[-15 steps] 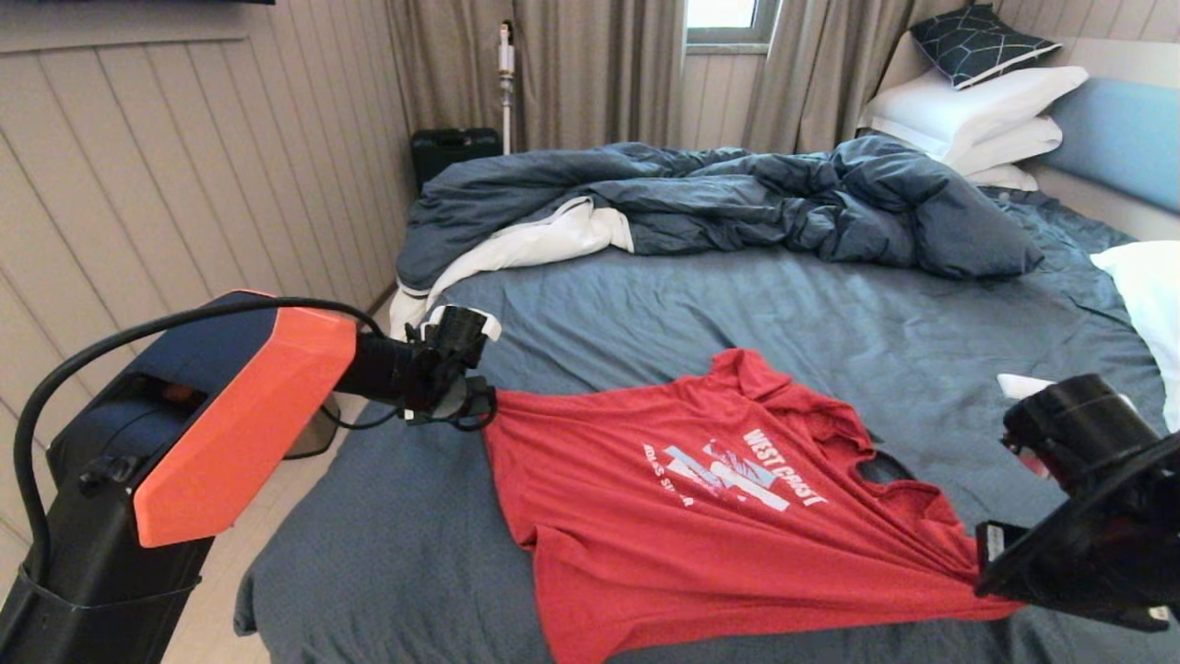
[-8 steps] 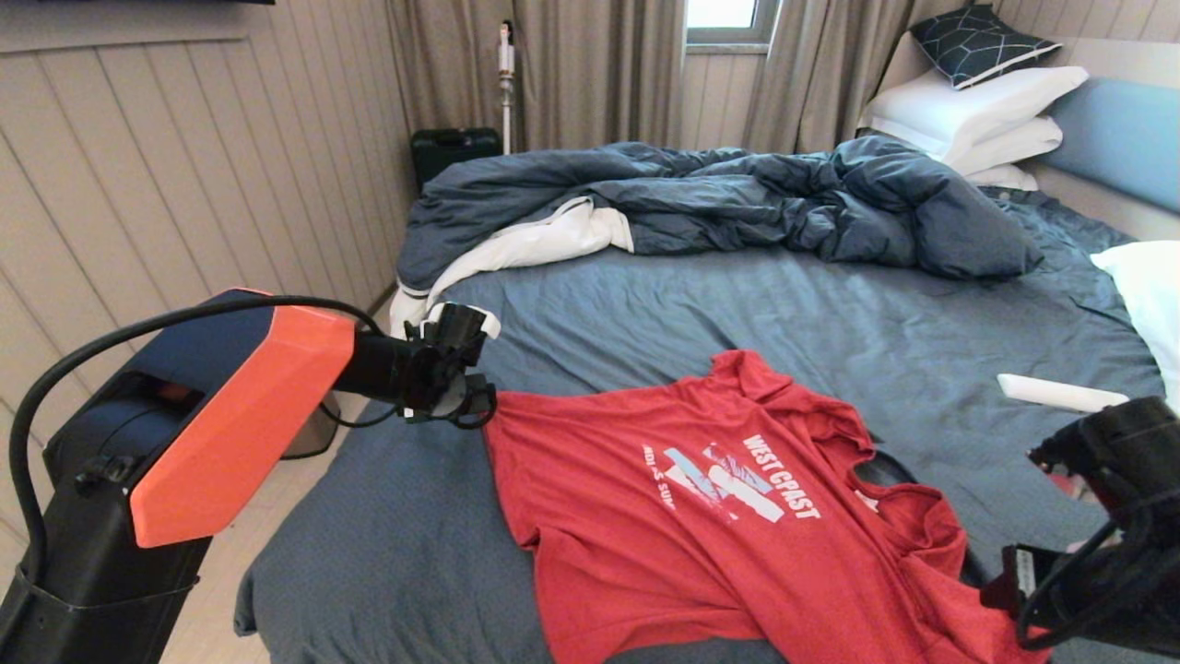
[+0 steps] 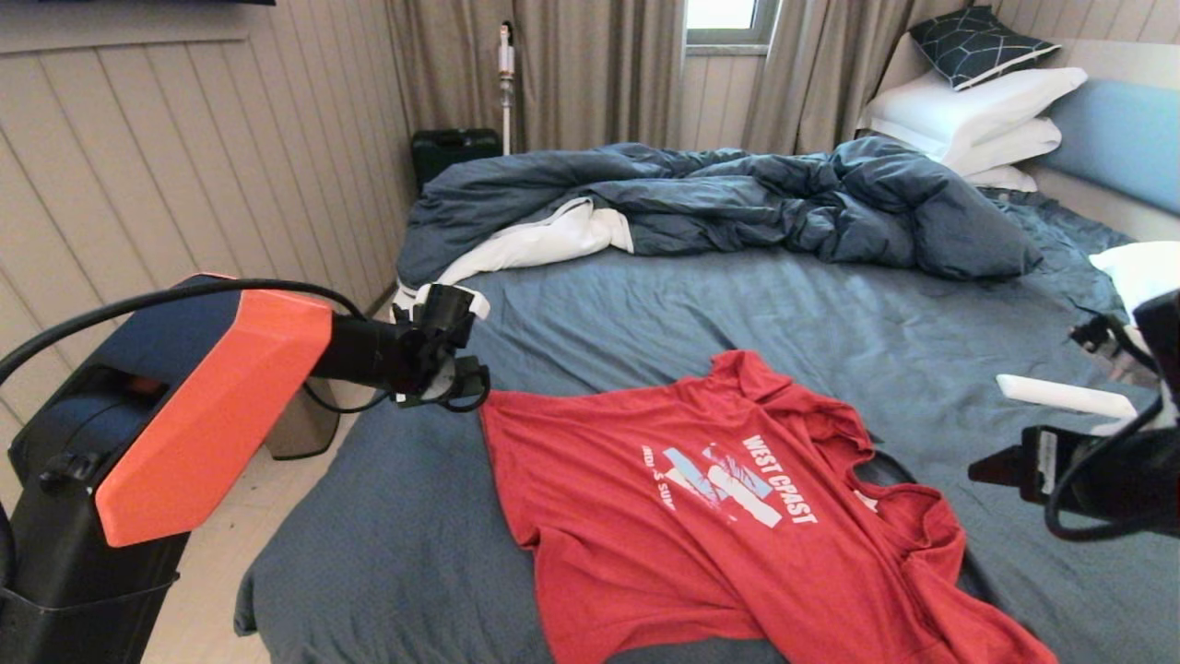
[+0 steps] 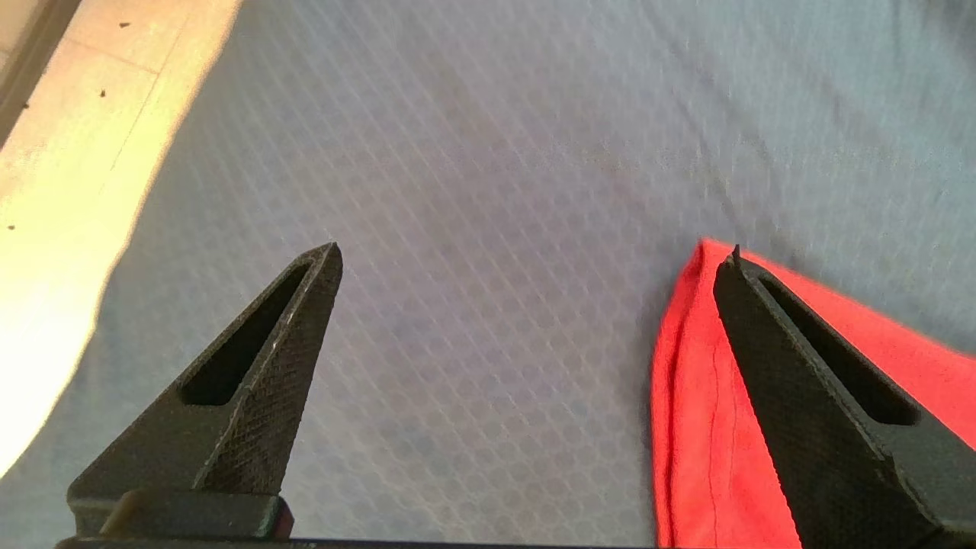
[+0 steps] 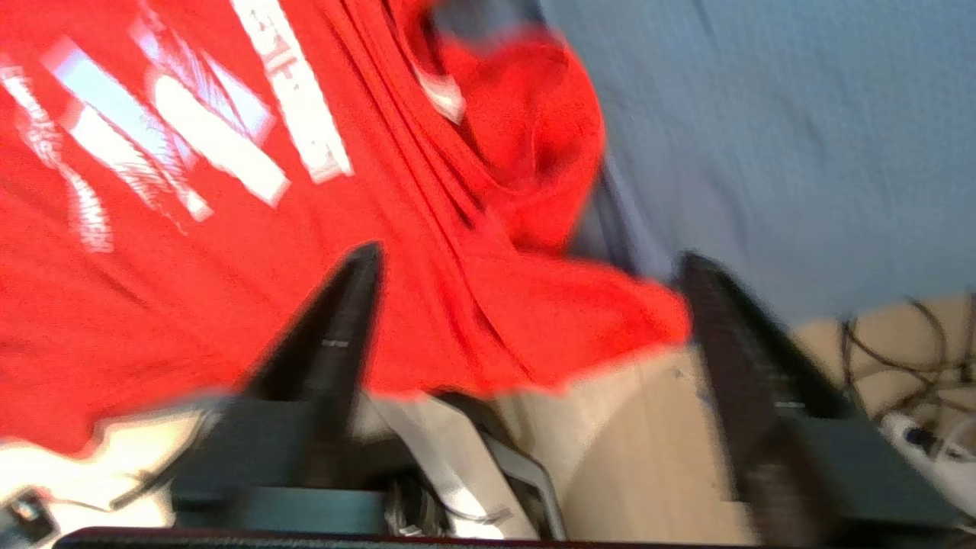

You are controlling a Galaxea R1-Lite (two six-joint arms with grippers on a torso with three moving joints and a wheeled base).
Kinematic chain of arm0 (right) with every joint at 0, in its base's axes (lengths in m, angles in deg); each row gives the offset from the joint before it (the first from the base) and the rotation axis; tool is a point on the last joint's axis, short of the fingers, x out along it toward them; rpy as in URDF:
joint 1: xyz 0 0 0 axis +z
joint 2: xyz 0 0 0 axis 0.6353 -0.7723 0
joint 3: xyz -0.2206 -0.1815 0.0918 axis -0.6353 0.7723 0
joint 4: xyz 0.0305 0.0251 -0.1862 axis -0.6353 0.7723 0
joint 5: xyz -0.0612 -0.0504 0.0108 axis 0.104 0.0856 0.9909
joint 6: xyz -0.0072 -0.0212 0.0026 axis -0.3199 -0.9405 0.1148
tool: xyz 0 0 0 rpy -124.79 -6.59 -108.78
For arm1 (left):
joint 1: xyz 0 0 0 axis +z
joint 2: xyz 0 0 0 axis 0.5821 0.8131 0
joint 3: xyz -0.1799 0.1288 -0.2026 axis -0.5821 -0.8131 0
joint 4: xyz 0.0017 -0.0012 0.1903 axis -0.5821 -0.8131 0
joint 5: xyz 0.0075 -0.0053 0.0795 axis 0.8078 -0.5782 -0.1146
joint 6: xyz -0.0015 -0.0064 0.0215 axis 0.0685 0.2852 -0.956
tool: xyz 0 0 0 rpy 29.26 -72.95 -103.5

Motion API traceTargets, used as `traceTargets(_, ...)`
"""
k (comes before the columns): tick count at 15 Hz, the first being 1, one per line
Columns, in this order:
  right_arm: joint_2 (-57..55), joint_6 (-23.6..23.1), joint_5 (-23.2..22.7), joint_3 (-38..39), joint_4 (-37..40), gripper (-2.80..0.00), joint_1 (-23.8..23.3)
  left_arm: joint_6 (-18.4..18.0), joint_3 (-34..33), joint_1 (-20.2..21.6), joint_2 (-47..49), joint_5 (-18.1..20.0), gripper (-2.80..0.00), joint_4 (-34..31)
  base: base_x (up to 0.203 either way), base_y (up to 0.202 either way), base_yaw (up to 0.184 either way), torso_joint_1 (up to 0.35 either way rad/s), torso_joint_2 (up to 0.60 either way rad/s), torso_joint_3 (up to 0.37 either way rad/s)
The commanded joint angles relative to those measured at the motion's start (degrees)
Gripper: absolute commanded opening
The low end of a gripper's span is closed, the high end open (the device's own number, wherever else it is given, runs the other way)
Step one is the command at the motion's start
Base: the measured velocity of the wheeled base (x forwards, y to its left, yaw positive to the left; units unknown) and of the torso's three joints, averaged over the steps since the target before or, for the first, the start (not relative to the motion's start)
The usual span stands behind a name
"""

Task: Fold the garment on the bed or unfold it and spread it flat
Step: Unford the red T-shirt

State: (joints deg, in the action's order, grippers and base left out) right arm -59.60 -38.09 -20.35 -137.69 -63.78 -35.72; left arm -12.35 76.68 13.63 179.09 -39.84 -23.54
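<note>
The garment (image 3: 645, 535), a red T-shirt with a white "WEST COAST" print, lies face up and mostly spread on the near part of the bed (image 3: 737, 304). One near corner droops past the bed's front edge. My left gripper (image 4: 535, 250) stands open just off the shirt's far left corner. Only blue sheet lies between its fingers, and the shirt's hem (image 4: 701, 427) runs beside one finger. My right arm (image 3: 1088, 480) hangs raised at the right, clear of the shirt. My right gripper (image 5: 530, 254) is open and empty to the right of the shirt (image 5: 191, 305).
A rumpled dark blue duvet (image 3: 737, 198) covers the far side of the bed. White pillows (image 3: 977, 111) are stacked at the headboard, another pillow (image 3: 1138, 272) lies at the right edge, and a white flat object (image 3: 1065, 397) rests on the sheet nearby. Floor (image 3: 240, 544) borders the bed's left edge.
My right gripper opened and let go of the shirt, then rose and drew away to the right. The shirt's right side dropped onto the bed. My left arm shifted slightly left.
</note>
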Motion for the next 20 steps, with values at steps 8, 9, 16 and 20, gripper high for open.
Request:
traceTargets(8, -33.67, -4.63, -9.14, -30.79, -5.23, -2.8, -6.89, -5.81, 2.89, 5.06, -6.92, 20.3, -2.8, -11.58, 0.0, 0.0, 0.0, 0.0, 0.0, 0.0)
traceTargets(9, -36.66, -5.15, -9.42, -34.51, -4.87, -2.8, -7.06, -6.26, 3.8, 5.16, -6.8, 20.91, -2.8, -12.26, 0.0, 0.0, 0.0, 0.0, 0.0, 0.0)
traceTargets(16, -46.89, -6.05, -12.74, -48.78, -3.47, -2.8, -6.74, -7.73, 5.97, 4.54, -3.6, 26.59, -2.8, -16.89, 0.0, 0.0, 0.0, 0.0, 0.0, 0.0)
traceTargets(20, -48.22, -5.55, -14.79, -50.22, -3.6, -2.8, -6.8, -7.62, 8.34, 3.33, 0.95, 26.97, -2.8, -13.72, 0.0, 0.0, 0.0, 0.0, 0.0, 0.0)
